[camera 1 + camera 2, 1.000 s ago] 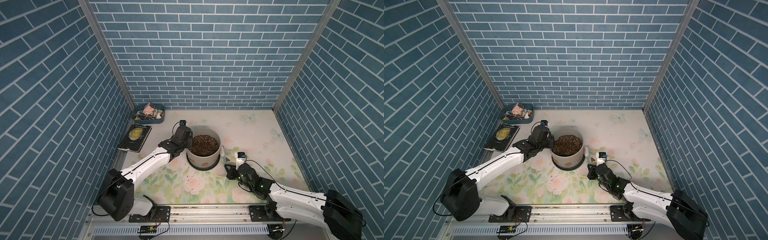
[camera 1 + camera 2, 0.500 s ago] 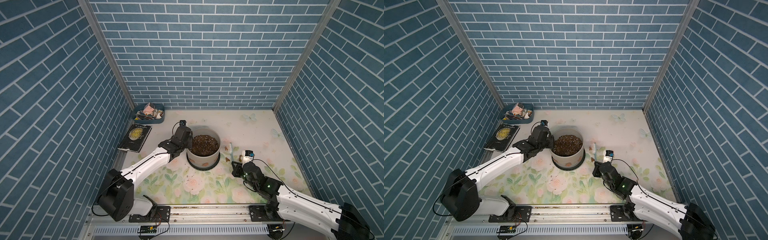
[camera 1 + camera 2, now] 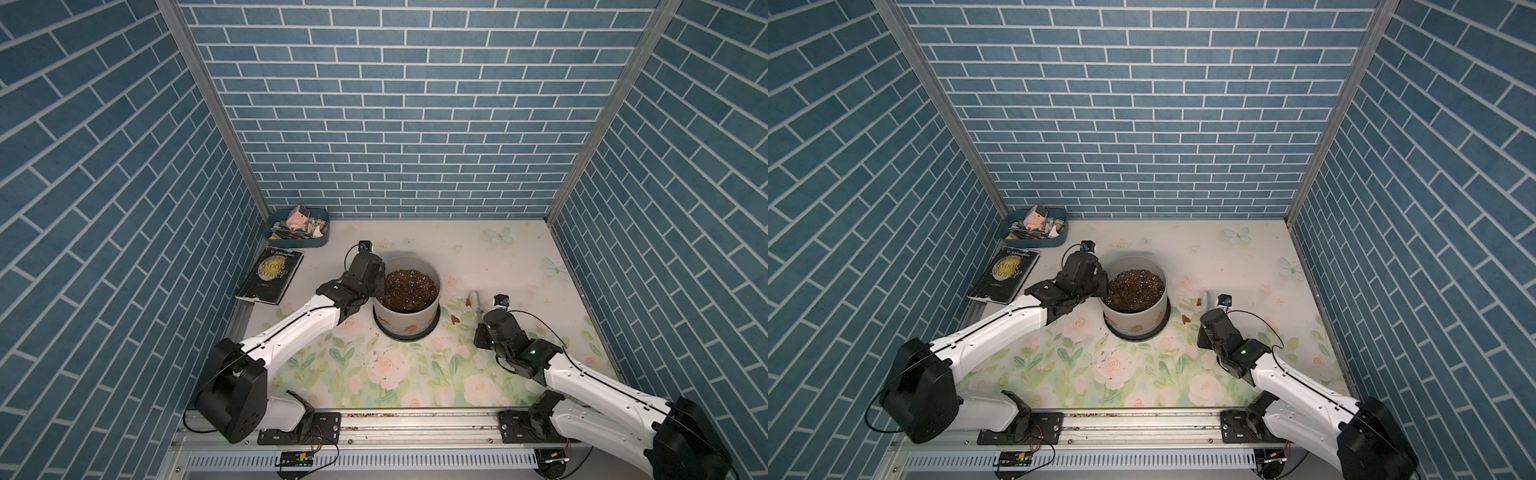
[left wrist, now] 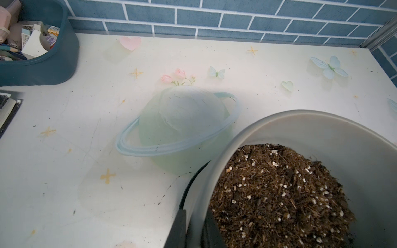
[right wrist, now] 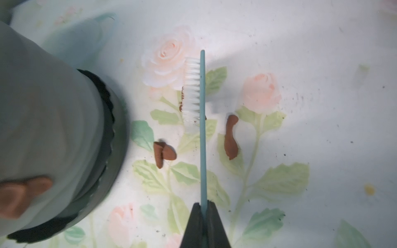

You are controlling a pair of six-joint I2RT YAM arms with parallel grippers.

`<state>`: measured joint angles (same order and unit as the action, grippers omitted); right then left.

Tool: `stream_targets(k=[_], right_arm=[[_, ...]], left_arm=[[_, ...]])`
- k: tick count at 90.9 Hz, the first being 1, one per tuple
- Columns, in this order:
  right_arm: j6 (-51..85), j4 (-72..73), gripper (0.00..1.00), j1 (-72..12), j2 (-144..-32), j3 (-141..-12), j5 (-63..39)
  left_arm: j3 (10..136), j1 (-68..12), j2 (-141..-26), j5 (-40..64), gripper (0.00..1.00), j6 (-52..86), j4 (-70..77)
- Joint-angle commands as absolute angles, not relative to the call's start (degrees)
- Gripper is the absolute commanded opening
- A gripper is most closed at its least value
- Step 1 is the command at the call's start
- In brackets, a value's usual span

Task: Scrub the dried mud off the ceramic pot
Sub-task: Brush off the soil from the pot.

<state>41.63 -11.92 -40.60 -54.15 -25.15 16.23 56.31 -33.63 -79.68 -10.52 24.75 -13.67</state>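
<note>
Pressure is the thing to judge here. The wide pale grey ceramic pot (image 3: 409, 322), filled with dark speckled soil (image 4: 279, 193), is braced by the left gripper (image 4: 195, 215), whose fingers (image 4: 180, 227) are clamped across the rim, one outside the wall and one inside. Scrubbing strokes should therefore push towards that hold, lest the pot skid on its black round saucer (image 5: 111, 128). The right gripper (image 5: 203, 207) is shut tight on the thin teal handle of a white-bristled brush (image 5: 202, 150). Its bristles face the pot but stand clear of the wall, above the floral mat (image 5: 322, 64), where two loose brown flakes (image 5: 164, 153) lie. A tan blotch of dried mud (image 5: 21, 193) sits low on the wall, just above the saucer and away from the bristles. The brush likely needs bringing across and down to it, then short, firm strokes.
</note>
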Motion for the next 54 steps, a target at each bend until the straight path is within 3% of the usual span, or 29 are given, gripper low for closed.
stream_targets(k=[1, 19, 28, 45, 54], right_arm=[[38.6, -15.6, 0.00, -38.0, -58.4, -29.2, 16.5], [37.2, -15.1, 0.00, -37.8, -58.6, -33.3, 12.7], [37.0, -10.9, 0.00, -37.4, -57.0, -32.1, 8.7], [37.6, -16.7, 0.00, -38.5, -63.1, -33.6, 16.9], [35.7, -14.0, 0.00, -41.0, -60.7, -32.5, 15.4]], left_arm=[[55.0, -33.6, -78.0, -9.9, 0.09, 26.4, -14.9], [56.7, -33.2, -79.0, -9.9, 0.44, 26.6, -14.5], [58.2, -32.6, -79.8, -9.9, 0.50, 26.5, -14.5], [60.3, -32.0, -80.7, -9.8, 0.63, 26.3, -13.5], [61.5, -31.4, -82.7, -8.9, 0.66, 26.0, -12.9]])
